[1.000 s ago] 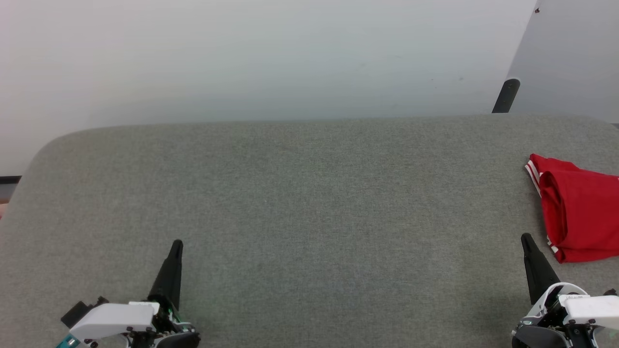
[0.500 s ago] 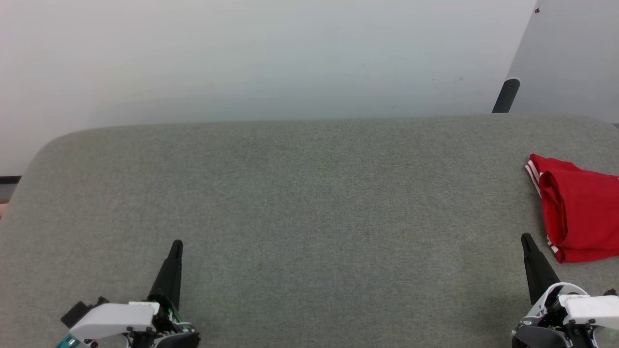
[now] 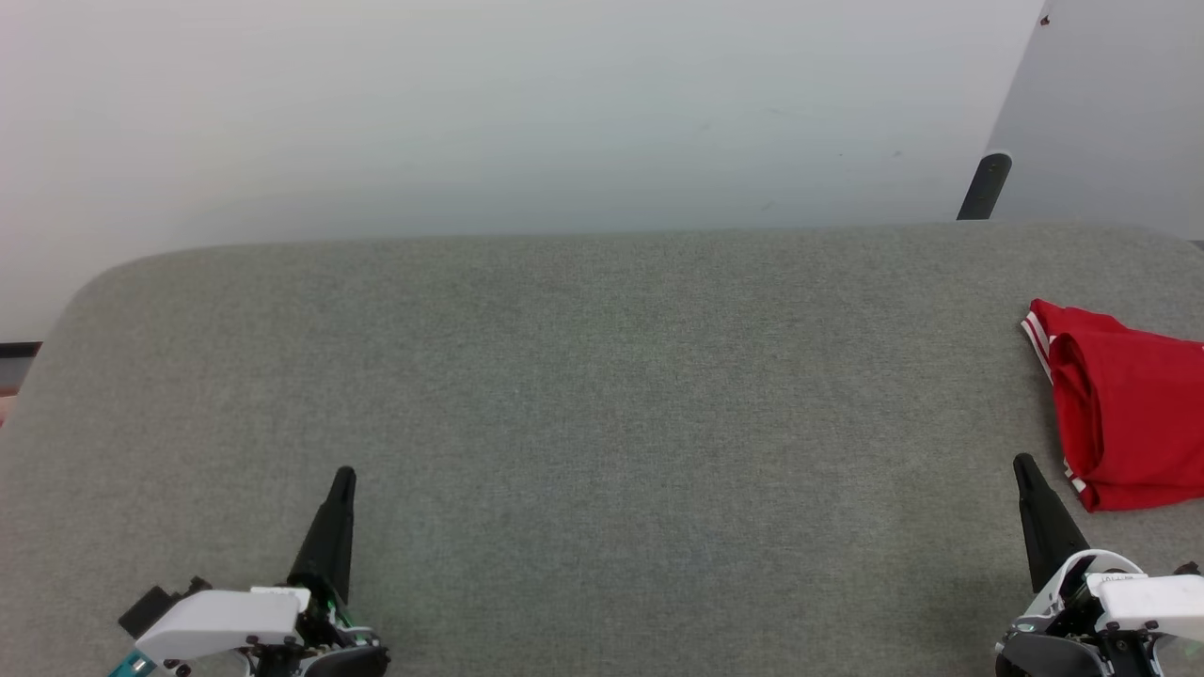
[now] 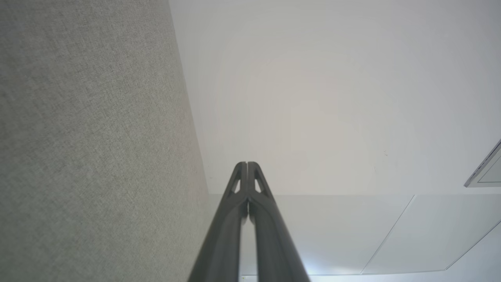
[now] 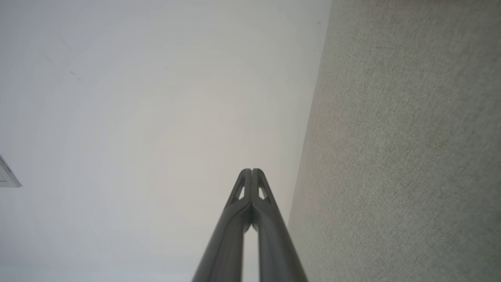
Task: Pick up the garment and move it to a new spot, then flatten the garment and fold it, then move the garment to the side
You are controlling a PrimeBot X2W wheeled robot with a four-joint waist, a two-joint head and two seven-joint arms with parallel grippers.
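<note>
Your garment (image 3: 1124,414) lies at the far right of the grey padded table (image 3: 602,376). It's a folded red bundle with red-white striped trim along its left edge. The frame's right border slices it off, so you can't tell how far it runs. The right gripper (image 3: 1021,463) points up near the bundle's near left corner, apart from the cloth. The left gripper (image 3: 344,475) is well apart from it, at the lower left.

From the head camera each gripper reads as a single dark spike, its body cut by the bottom edge, so the jaws are hard to judge there. Go to the wrist cameras: the left fingertips (image 4: 241,169) are pressed flat together and the right fingertips (image 5: 246,175) likewise, both closed tight on nothing. Those wrist views give you the table's edge against a pale surface (image 4: 313,98) beyond. The head view gives you the garment itself and a dark post (image 3: 985,185) behind the table's far right.
</note>
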